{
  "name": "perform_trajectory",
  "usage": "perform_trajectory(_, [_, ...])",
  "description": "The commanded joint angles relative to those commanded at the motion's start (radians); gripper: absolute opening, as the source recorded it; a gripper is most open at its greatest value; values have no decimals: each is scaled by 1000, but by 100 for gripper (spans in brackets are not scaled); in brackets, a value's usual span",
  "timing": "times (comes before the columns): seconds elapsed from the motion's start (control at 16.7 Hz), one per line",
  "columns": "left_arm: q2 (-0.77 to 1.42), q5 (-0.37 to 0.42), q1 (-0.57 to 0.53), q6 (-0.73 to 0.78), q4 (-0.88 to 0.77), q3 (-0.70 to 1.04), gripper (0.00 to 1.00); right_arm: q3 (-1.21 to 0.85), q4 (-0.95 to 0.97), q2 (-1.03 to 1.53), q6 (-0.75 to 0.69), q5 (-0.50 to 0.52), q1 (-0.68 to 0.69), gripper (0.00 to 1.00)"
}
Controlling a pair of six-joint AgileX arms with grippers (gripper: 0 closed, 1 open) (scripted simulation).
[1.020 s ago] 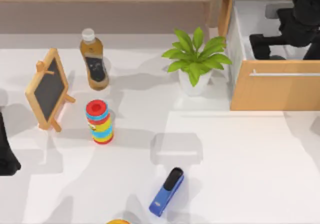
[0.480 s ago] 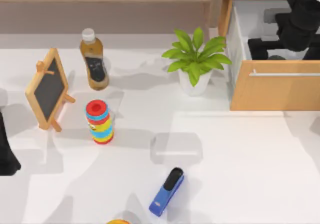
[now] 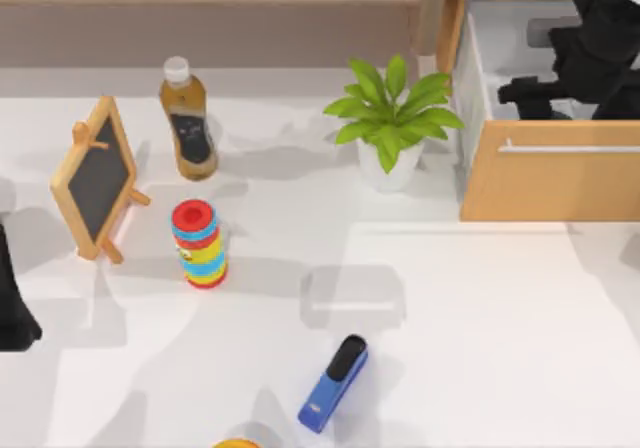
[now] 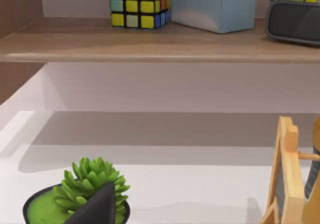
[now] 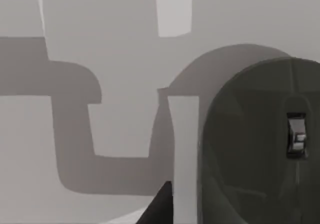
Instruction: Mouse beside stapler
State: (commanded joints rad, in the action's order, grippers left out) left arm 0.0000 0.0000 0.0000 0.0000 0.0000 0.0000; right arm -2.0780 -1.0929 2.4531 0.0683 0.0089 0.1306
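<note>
The dark grey mouse point(image 5: 260, 144) lies on the white floor of the open wooden drawer point(image 3: 548, 183) at the back right; from above, a grey part of the mouse point(image 3: 545, 31) peeks out beside the arm. My right gripper point(image 3: 522, 92) hangs inside the drawer over the mouse, open, with its fingers on either side of it; one dark fingertip point(image 5: 160, 206) shows next to the mouse. The blue stapler point(image 3: 335, 383) with its black top arm lies near the table's front edge, middle. My left gripper point(image 3: 12, 313) is parked at the left edge.
A potted plant point(image 3: 392, 118) stands left of the drawer. A bottle point(image 3: 188, 118), a small chalkboard point(image 3: 95, 178) and a striped cylinder point(image 3: 200, 243) occupy the left half. A shelf behind carries a puzzle cube point(image 4: 139, 4) and a tissue box point(image 4: 212, 6).
My right gripper has shifted slightly toward the front and left inside the drawer, closer to the mouse. Nothing else has moved.
</note>
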Motion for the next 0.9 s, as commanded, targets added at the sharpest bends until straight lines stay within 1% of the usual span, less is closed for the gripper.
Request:
perform_trajectory(0.36, [0,0,0,0,0,0,100,0,0,0,0,0,0,2])
perform_trajectory(0.42, [0,0,0,0,0,0,100,0,0,0,0,0,0,0])
perform_trajectory(0.9, [0,0,0,0,0,0,100,0,0,-1,1,0,-1,0])
